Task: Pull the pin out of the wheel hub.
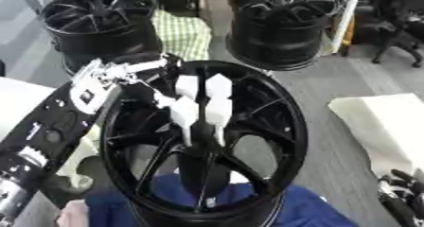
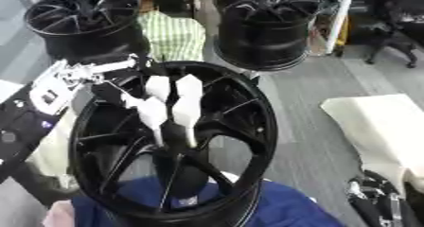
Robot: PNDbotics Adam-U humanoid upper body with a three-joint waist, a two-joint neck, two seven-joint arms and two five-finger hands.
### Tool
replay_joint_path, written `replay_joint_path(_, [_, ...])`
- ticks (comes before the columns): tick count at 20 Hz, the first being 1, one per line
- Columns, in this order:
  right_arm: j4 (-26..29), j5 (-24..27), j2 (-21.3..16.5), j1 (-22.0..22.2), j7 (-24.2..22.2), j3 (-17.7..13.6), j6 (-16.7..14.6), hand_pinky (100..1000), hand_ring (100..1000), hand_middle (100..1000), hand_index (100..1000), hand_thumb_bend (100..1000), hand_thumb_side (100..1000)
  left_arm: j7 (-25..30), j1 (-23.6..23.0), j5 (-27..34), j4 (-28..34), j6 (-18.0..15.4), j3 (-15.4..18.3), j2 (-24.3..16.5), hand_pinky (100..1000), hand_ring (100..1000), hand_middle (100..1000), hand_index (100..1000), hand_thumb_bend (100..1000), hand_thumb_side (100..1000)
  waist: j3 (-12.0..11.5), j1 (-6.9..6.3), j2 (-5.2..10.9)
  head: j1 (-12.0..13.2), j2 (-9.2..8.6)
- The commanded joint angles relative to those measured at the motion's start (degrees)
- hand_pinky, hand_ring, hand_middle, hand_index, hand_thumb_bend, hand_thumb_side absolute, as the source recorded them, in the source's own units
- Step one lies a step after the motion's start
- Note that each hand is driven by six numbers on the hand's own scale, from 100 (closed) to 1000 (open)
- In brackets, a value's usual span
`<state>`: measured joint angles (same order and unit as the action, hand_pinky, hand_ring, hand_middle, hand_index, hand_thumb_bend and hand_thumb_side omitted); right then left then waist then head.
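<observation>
Wheel hub (image 1: 248, 126), black with spokes, lies flat on blue cloth (image 1: 306, 212) at centre, its open face toward the camera. From the left, the robot's left hand (image 1: 198, 105) reaches over the rim, pale fingers pointing down and closed together around the hub's centre; the pin itself cannot be made out beneath them. Far to its right, the right hand (image 1: 401, 193) rests at the lower corner, fingers relaxed and empty.
</observation>
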<state>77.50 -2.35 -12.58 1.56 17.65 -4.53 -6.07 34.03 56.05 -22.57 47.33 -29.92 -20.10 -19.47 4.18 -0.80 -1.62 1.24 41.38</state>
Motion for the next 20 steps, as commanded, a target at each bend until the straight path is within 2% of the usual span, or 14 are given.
replay_joint_path(1, [0.6, 0.0, -1.3, -0.5, -0.1, 0.1, -0.1, 564, 516, 599, 790, 100, 286, 17.9, 1.1, -0.8, -0.5, -18.4, 0.3, -0.1, 737, 792, 735, 865, 268, 310, 0.1, 0.1, 0.49, 0.1, 0.07])
replay_joint_path(4, [0.6, 0.0, -1.3, -0.6, -0.1, 0.1, -0.1, 564, 516, 599, 790, 100, 287, 17.9, 1.0, -0.7, -1.2, -18.5, 0.4, 0.3, 724, 778, 710, 855, 261, 309, 0.1, 0.11, 0.49, 0.1, 0.06])
replay_joint_path(6, [0.6, 0.0, -1.3, -0.6, -0.1, 0.2, -0.1, 564, 516, 599, 790, 100, 286, 17.9, 1.0, -0.3, -1.5, -18.5, 0.4, 0.5, 704, 750, 657, 832, 240, 302, 0.1, 0.11, 0.49, 0.1, 0.1])
replay_joint_path(8, [0.6, 0.0, -1.3, -0.6, -0.2, 0.2, -0.1, 564, 516, 599, 790, 100, 287, 17.9, 1.0, 0.5, -1.5, -18.3, 0.6, 0.5, 678, 710, 574, 780, 205, 297, 0.1, 0.11, 0.49, 0.1, 0.09])
replay_joint_path(13, [0.6, 0.0, -1.3, -0.6, -0.2, 0.2, -0.1, 564, 516, 599, 790, 100, 287, 17.9, 1.2, 3.8, -0.7, -16.7, 1.2, 0.2, 621, 620, 458, 677, 100, 301, 0.1, 0.08, 0.49, 0.1, 0.1])
replay_joint_path(15, [0.6, 0.0, -1.2, -0.6, -0.2, 0.2, -0.1, 564, 516, 599, 790, 100, 287, 17.9, 1.4, 5.6, 0.0, -15.6, 1.6, -0.1, 605, 606, 429, 652, 100, 300, 0.1, 0.07, 0.49, 0.1, 0.12])
replay_joint_path(20, [0.5, 0.0, -1.2, -0.6, -0.2, 0.3, -0.1, 564, 516, 600, 790, 100, 287, 17.9, 2.4, 9.8, 3.6, -13.0, 3.0, -2.2, 609, 611, 427, 651, 100, 303, 0.0, 0.08, 0.55, 0.1, 0.24])
